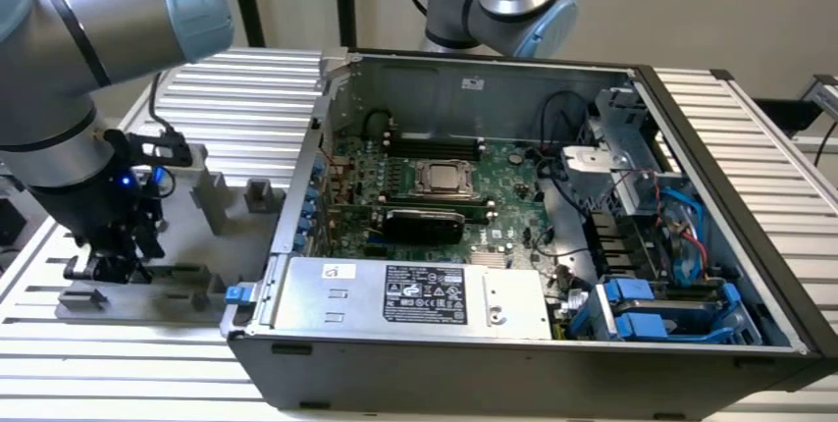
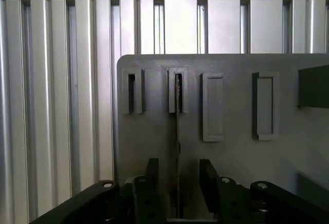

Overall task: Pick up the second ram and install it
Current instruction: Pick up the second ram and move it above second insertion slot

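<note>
The second ram (image 2: 178, 121) stands edge-on as a thin dark strip, its far end seated in a slotted grey fixture block (image 2: 178, 90) on the grey plate (image 2: 231, 152). My gripper (image 2: 180, 180) straddles the near end of the stick. One black finger (image 2: 152, 175) stands on each side with a visible gap to the stick, so the jaws are open around it. In the exterior view the gripper (image 1: 116, 267) is down on the fixture plate (image 1: 210, 216), at the exterior view's left of the open computer case (image 1: 524, 363).
Other grey fixture blocks (image 2: 213, 106) sit beside the ram's one. Inside the case lie the green motherboard (image 1: 504, 172), its long black memory slots (image 1: 439, 144) and a power supply (image 1: 406, 294). A second arm (image 1: 504, 0) stands behind the case. Ribbed aluminium table (image 1: 733, 137) surrounds everything.
</note>
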Tool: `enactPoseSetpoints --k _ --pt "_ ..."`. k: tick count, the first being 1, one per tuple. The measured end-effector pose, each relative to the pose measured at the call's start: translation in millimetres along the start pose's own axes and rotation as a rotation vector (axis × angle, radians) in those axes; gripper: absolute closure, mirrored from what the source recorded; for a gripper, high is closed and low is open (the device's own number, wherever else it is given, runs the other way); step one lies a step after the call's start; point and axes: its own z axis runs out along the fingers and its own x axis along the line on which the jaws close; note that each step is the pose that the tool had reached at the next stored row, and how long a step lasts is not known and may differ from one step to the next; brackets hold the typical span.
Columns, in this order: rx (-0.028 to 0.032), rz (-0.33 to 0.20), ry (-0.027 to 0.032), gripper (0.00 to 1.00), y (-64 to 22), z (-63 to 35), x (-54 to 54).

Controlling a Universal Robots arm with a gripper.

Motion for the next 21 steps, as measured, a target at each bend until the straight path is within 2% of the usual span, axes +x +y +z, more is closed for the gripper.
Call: enactPoseSetpoints --k 1,5,6,9,10,11,15,16,17,21 --pt "0.0003 0.0 -0.0002 0.59 -0.1 0.4 0.0" --pt "0.0004 0.0 -0.0003 0.62 -0.1 3.8 -0.2" --pt "0.0003 0.0 -0.0003 0.68 -0.2 4.4 -0.2" --pt "0.0002 0.0 -0.0001 0.68 -0.2 5.2 -0.5" --pt "0.0002 0.0 -0.0001 0.71 -0.2 5.4 -0.5" --pt "0.0002 0.0 -0.0002 0.78 -0.2 5.5 -0.6" --pt "0.0004 0.0 -0.0003 0.78 -0.2 5.7 -0.8" --pt "0.0002 0.0 -0.0002 0.8 -0.1 5.6 -0.8" --pt "0.0002 0.0 -0.0003 0.86 -0.1 5.6 -0.8" --pt "0.0003 0.0 -0.0002 0.86 -0.1 5.5 -0.8"
